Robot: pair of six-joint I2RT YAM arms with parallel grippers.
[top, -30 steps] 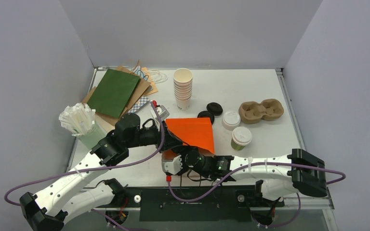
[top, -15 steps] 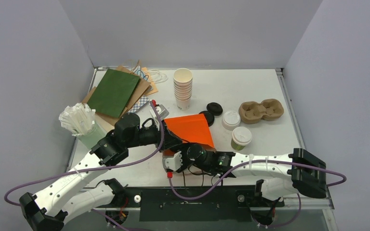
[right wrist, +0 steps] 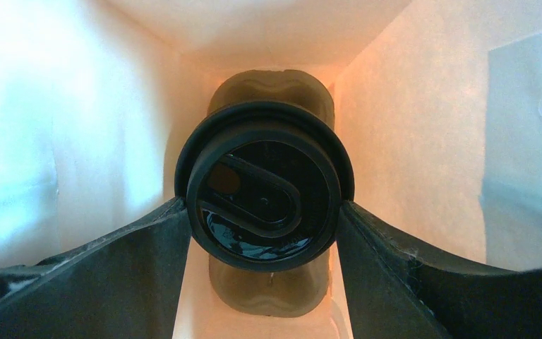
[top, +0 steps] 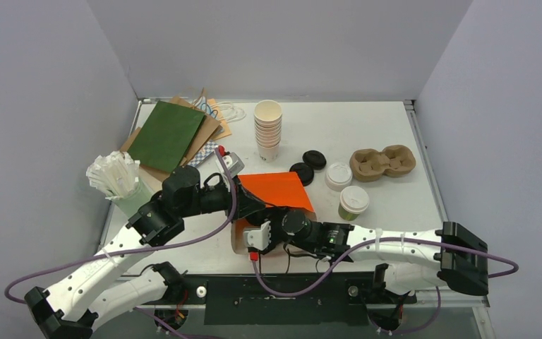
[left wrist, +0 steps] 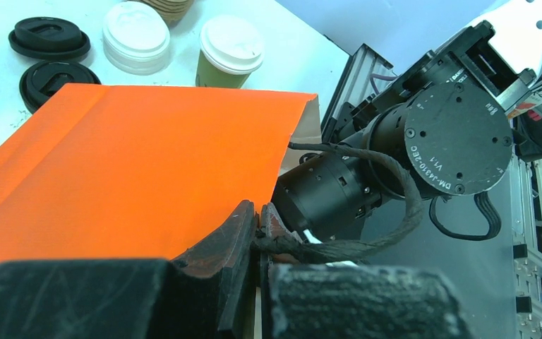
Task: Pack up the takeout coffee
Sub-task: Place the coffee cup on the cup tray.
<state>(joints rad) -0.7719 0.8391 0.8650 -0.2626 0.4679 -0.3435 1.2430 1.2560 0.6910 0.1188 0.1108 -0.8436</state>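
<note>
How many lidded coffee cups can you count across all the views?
2. A white-lidded cup stands right of the orange bag; a black-lidded cup sits inside that bag, between the right gripper's fingers. More may be hidden.

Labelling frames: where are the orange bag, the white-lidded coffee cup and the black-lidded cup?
orange bag [top: 276, 191], top external view, middle of its upper face.
white-lidded coffee cup [top: 353, 199], top external view, centre of its lid.
black-lidded cup [right wrist: 264, 186], right wrist view, centre of its lid.
</note>
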